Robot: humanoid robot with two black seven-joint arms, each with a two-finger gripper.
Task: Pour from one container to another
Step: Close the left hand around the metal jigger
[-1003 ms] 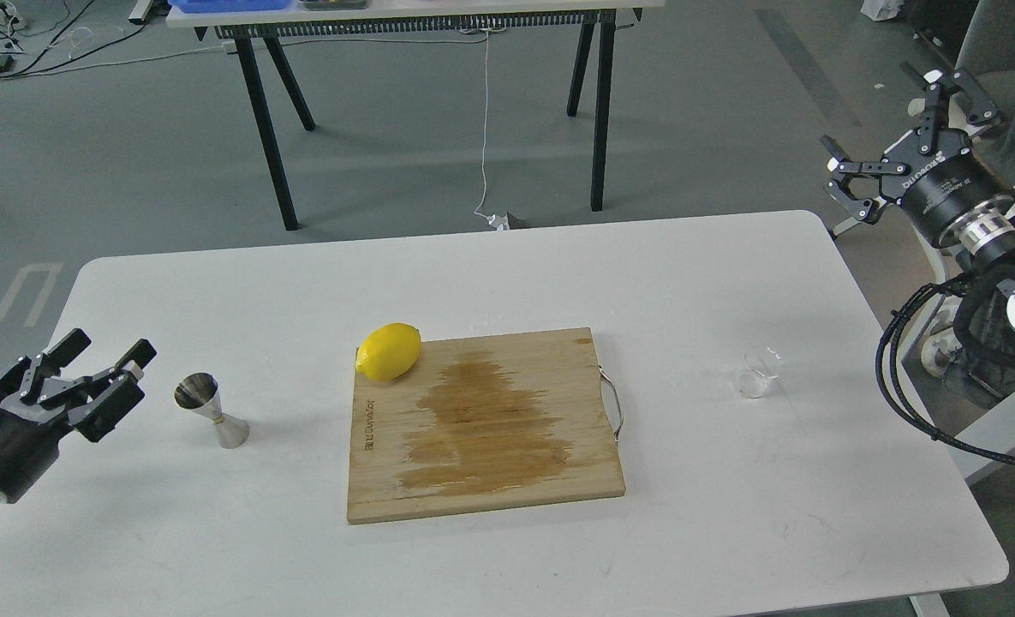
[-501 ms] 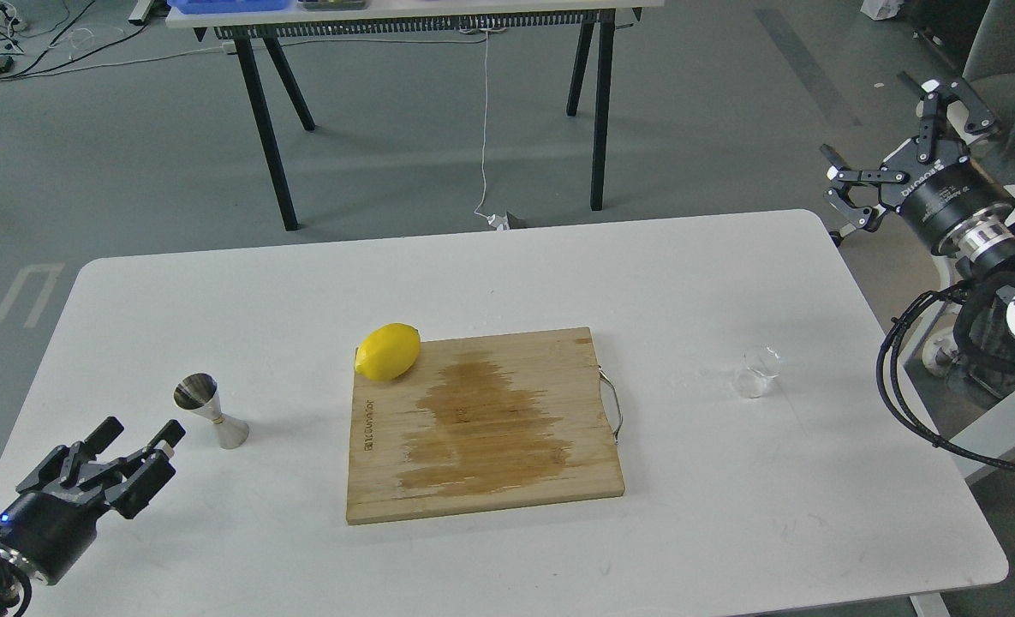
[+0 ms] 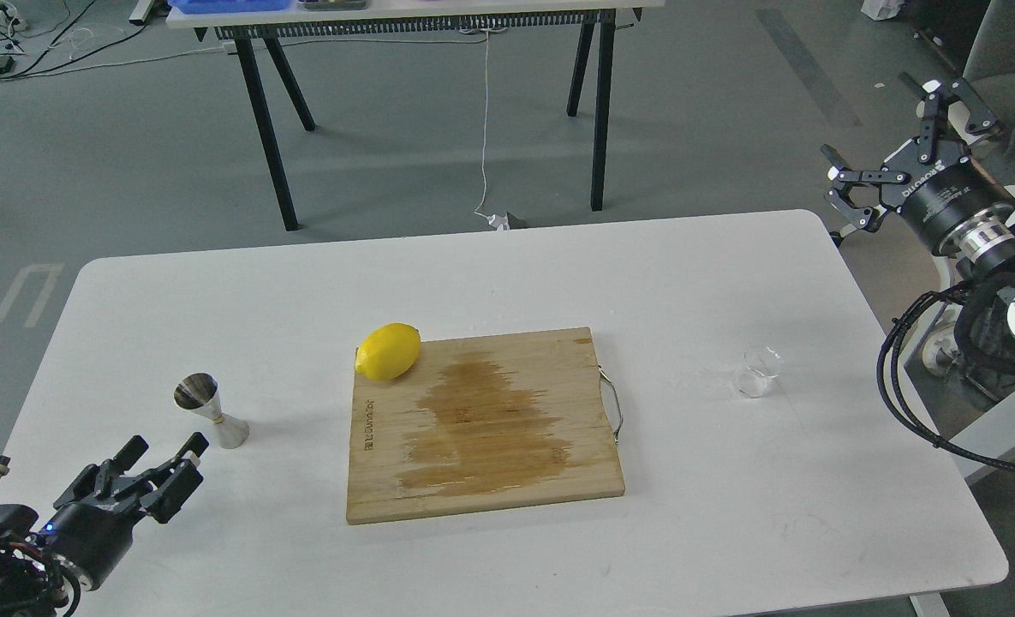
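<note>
**Glass cup and jigger both standing untouched, my arms held off**

The glass cup [image 3: 757,375] stands on the right part of the white table [image 3: 507,283], well right of the wooden cutting board [image 3: 483,424]. It is nearly see-through, so I can make out its rim and base but not whether anything is in it. The steel jigger [image 3: 210,410] stands upright on the left part of the table, well left of the board, its open top toward me; what it holds I cannot tell either.

A lemon [image 3: 389,350] sits at the board's far left corner, overlapping the edge. A dark wet-looking stain covers the board's middle.

My left gripper [image 3: 162,460] hangs low at the near left corner, fingers apart and holding nothing, just short of the jigger; the arm behind it is cut off by the picture's edge. My right gripper [image 3: 897,141] is raised beyond the table's far right corner, fingers spread wide and empty.

Since a second ago my left gripper has dropped lower and nearer to me, from beside the jigger to below it. My right one has barely shifted in the last half second. Cup, jigger, lemon and board lie as before.
</note>
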